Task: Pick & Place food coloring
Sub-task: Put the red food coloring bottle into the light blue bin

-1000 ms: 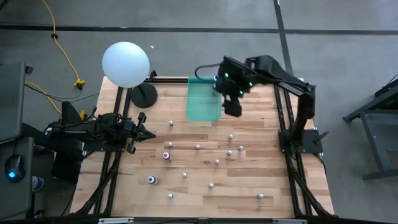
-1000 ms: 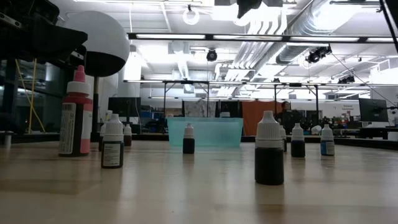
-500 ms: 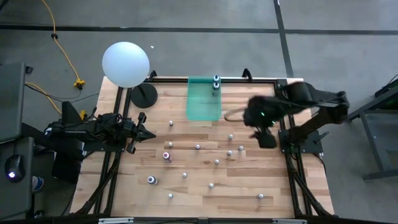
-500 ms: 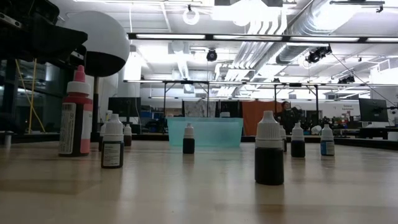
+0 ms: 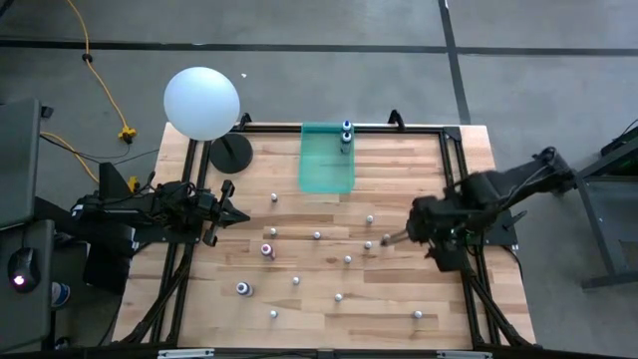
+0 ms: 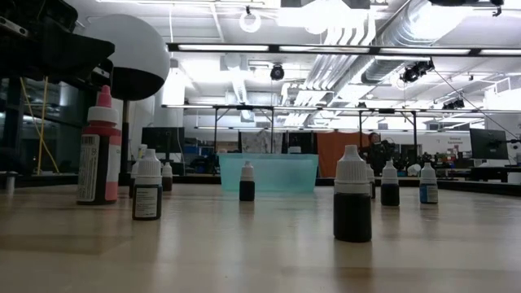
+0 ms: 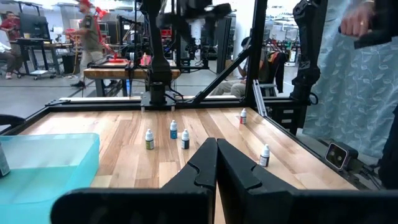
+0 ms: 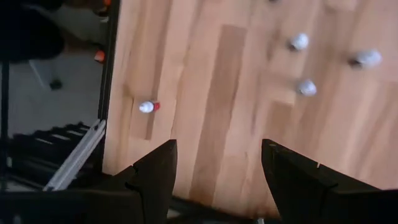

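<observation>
— Jaws on the right gripper [image 8: 214,168] are standing wide apart with nothing between them, hanging at the right-centre of the high view, beside the nearest of the scattered bottles.

— And the left gripper [image 5: 231,209]?

— Its jaws are pressing together, empty, parked at the left-centre of the surface [image 5: 399,299].

— Where is the food coloring [image 5: 317,235] sitting?

— Small bottles are standing upright across the middle and lower surface. Two bottles are resting inside the teal bin [image 5: 324,165] at the top centre. A white ball lamp [image 5: 202,102] is showing at upper left.
</observation>
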`<control>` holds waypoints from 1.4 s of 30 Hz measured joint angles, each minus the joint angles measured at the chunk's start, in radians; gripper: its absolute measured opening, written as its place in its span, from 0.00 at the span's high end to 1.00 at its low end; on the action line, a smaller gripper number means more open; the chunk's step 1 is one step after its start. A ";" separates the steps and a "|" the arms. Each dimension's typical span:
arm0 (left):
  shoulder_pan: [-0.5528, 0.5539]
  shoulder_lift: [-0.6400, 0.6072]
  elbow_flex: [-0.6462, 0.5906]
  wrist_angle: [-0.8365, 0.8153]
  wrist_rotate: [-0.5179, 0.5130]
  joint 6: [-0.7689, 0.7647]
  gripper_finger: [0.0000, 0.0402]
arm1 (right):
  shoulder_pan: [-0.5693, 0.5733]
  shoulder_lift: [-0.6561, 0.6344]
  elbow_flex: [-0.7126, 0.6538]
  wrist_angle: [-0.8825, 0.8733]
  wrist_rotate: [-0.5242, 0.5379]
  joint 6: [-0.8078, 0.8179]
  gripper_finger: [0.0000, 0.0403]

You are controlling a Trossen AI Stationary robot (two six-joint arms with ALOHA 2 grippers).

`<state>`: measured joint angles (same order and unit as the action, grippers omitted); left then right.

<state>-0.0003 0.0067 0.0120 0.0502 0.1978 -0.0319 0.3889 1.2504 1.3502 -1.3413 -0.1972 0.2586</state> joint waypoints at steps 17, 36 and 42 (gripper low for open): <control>0.000 0.000 0.000 0.000 0.000 0.000 1.00 | 0.282 0.093 -0.273 0.409 0.017 0.181 0.45; 0.000 0.000 0.000 0.000 0.000 0.000 1.00 | 0.532 0.264 -0.287 0.561 0.124 0.398 0.45; 0.000 0.000 0.000 0.000 0.000 0.000 1.00 | 0.558 0.308 -0.287 0.562 0.204 0.401 0.45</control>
<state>-0.0004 0.0067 0.0120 0.0502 0.1978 -0.0319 0.9465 1.5589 1.0634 -0.7794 0.0066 0.6599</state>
